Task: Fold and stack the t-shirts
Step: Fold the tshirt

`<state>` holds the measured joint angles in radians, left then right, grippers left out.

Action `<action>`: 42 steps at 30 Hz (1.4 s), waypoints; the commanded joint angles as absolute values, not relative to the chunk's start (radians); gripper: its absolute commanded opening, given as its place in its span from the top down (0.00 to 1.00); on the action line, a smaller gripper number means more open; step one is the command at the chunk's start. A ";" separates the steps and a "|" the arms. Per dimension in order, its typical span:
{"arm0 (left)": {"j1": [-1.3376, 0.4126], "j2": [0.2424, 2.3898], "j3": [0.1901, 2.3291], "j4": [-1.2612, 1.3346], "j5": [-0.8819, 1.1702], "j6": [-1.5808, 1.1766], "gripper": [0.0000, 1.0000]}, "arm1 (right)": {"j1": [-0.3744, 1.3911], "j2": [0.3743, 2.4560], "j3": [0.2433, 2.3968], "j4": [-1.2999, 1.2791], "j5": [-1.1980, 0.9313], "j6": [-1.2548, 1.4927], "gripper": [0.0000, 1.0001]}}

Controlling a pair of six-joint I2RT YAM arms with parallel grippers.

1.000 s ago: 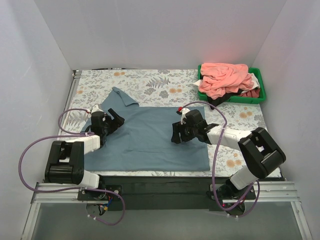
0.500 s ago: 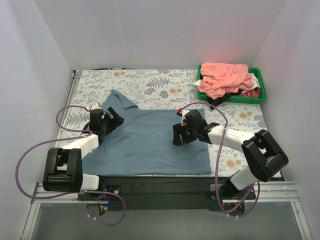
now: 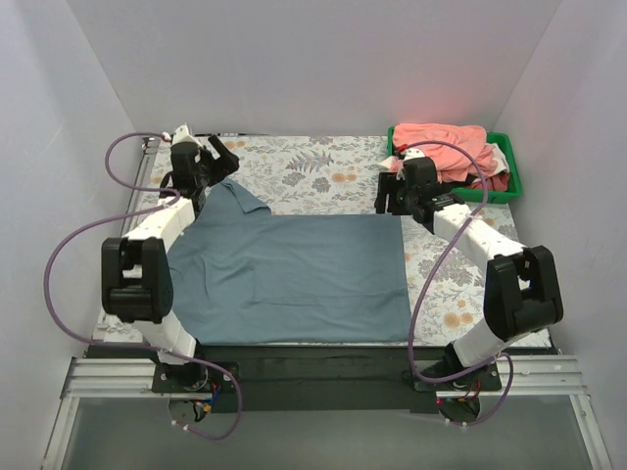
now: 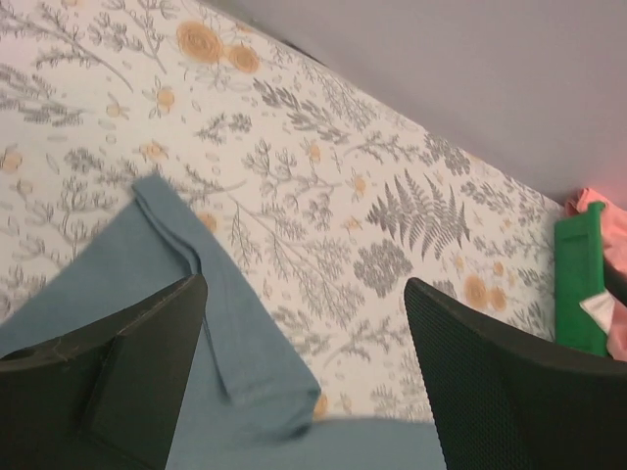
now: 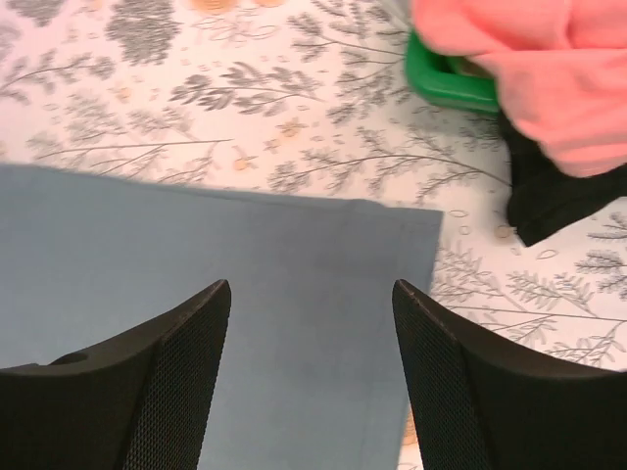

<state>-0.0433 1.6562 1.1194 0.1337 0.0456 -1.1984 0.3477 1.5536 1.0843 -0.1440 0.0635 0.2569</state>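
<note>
The grey-blue shirt (image 3: 294, 269) lies spread flat across the middle of the table (image 3: 313, 166), its near hem along the near edge; both my arms reach over its far edge. My left gripper (image 4: 304, 294) hangs spread wide with nothing between its fingers, above the flap (image 4: 225, 323) at the far left corner, sleeve or collar I cannot tell. My right gripper (image 5: 311, 289) is likewise spread and empty, over the far right corner (image 5: 421, 220) of the cloth. The rest of the shirts, a salmon-pink heap (image 3: 441, 147) with a black piece (image 5: 549, 201) hanging out, sit in the green bin (image 3: 500, 191) at the far right, apart from the spread shirt.

I judge this cloth light, limp and thin; it will drape and sag from any pinch, and a hold on one layer in the middle would only raise a peak. It looks matt, so I expect little slip once pinched, but it may drag on the table and wrinkle. The two far corners are the places to take hold; pinching at the hem, where the fabric is doubled, gives my fingers more to bite; lifting both together should keep the edge straight for a fold toward the near hem.
</note>
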 commanded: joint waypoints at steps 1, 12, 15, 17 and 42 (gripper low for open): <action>-0.020 1.782 1.285 0.049 0.031 -1.144 0.19 | 0.307 1.620 1.117 -0.120 0.120 0.233 0.27; 0.034 1.951 1.416 0.029 0.055 -1.138 0.21 | 0.222 1.776 1.132 -0.032 0.092 0.219 0.34; 0.038 1.967 1.420 0.026 0.061 -1.137 0.21 | 0.212 1.808 1.137 -0.011 0.069 0.232 0.39; 0.040 1.980 1.424 0.021 0.064 -1.135 0.21 | 0.210 1.819 1.137 -0.009 0.057 0.236 0.41; 0.046 2.172 1.535 -0.006 0.026 -1.121 0.29 | 0.207 1.868 1.134 -0.011 0.020 0.241 0.81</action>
